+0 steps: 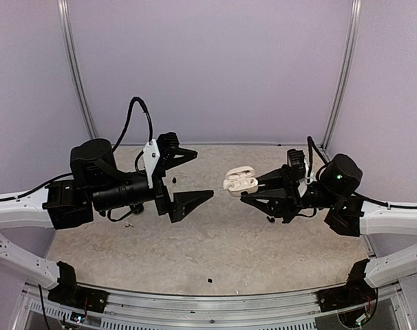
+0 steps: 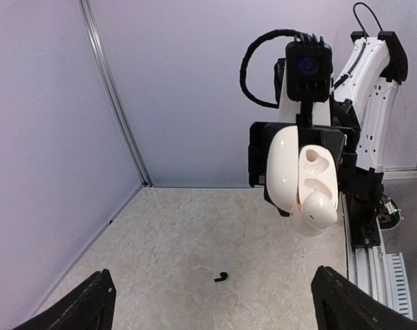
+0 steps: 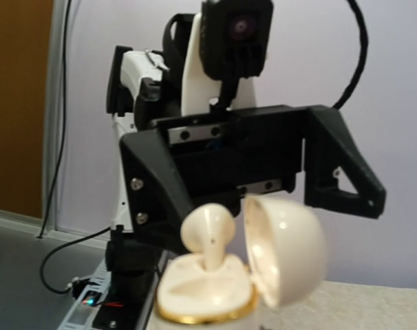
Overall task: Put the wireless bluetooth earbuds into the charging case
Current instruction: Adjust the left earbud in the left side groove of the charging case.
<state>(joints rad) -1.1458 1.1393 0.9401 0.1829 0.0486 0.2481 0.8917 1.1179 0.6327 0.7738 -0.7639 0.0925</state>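
Right gripper (image 1: 248,187) clamps open case (image 1: 239,180) at fingertips, white earbud (image 3: 208,232) standing inside. Left gripper (image 1: 203,173) fingers spread wide, opposite.

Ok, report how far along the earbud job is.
Done: the charging case is open, and one white earbud stands in it, apparently not fully seated. In hand: the right pincer is shut on the case, aloft; the left pincer is open, empty. Left: the second socket looks empty, and a small black piece lies on the table.
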